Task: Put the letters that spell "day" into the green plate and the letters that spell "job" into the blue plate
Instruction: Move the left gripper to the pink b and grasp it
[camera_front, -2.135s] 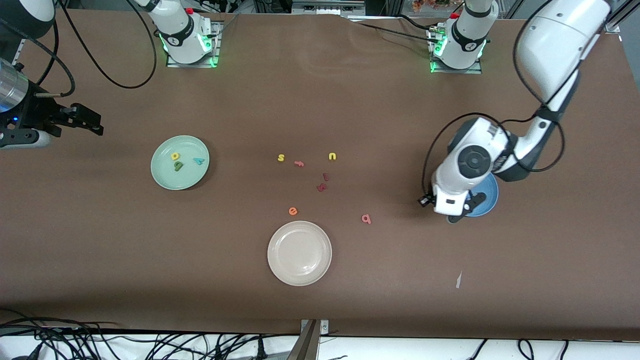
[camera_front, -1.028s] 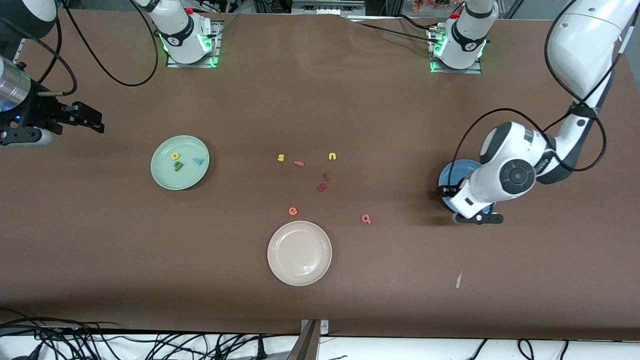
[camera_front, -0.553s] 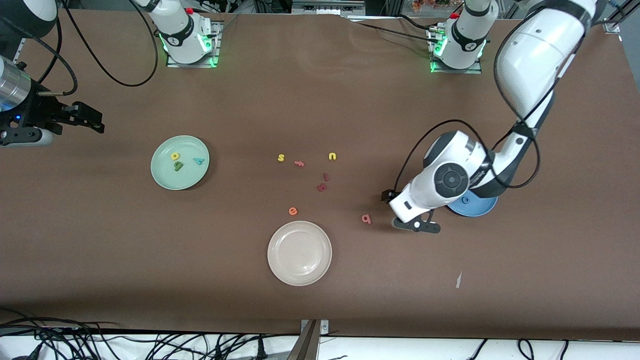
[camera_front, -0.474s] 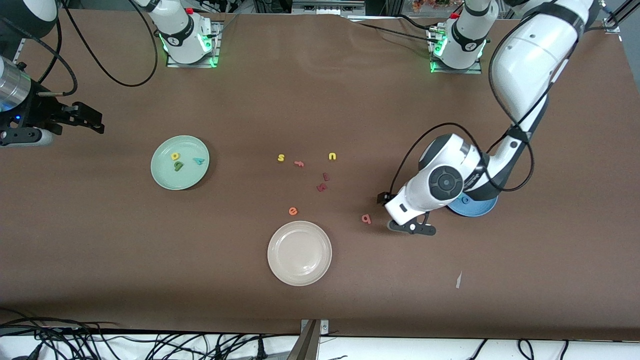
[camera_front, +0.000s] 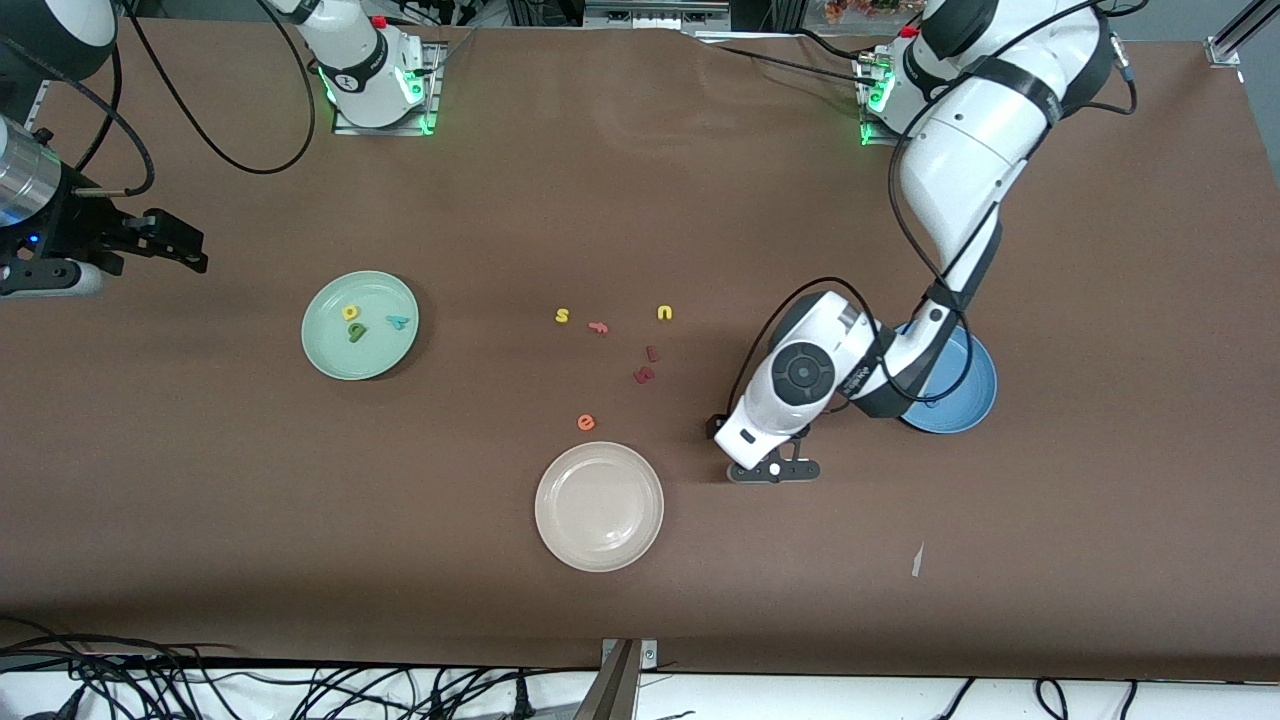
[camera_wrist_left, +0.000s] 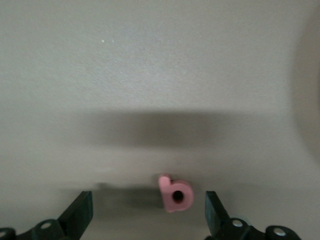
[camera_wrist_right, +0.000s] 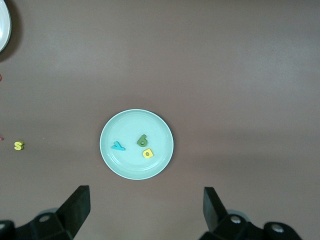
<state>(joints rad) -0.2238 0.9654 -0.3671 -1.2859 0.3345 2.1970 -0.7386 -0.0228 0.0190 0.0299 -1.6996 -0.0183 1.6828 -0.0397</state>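
Left gripper (camera_front: 772, 470) moved from over the blue plate (camera_front: 975, 395) at right of the front view toward its lower centre, now above the pink b (camera_wrist_left: 176, 193), fingers wide apart, blue plate more uncovered, b hidden under the arm.

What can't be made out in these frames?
- Blue plate, front view: the left arm covers much of it, so its contents cannot be told.
- Salmon-pink b: hidden in the front view under the open left end effector; only the left wrist view shows it.
- Right end effector, open, waiting near the table edge: front view cuts off its arm.
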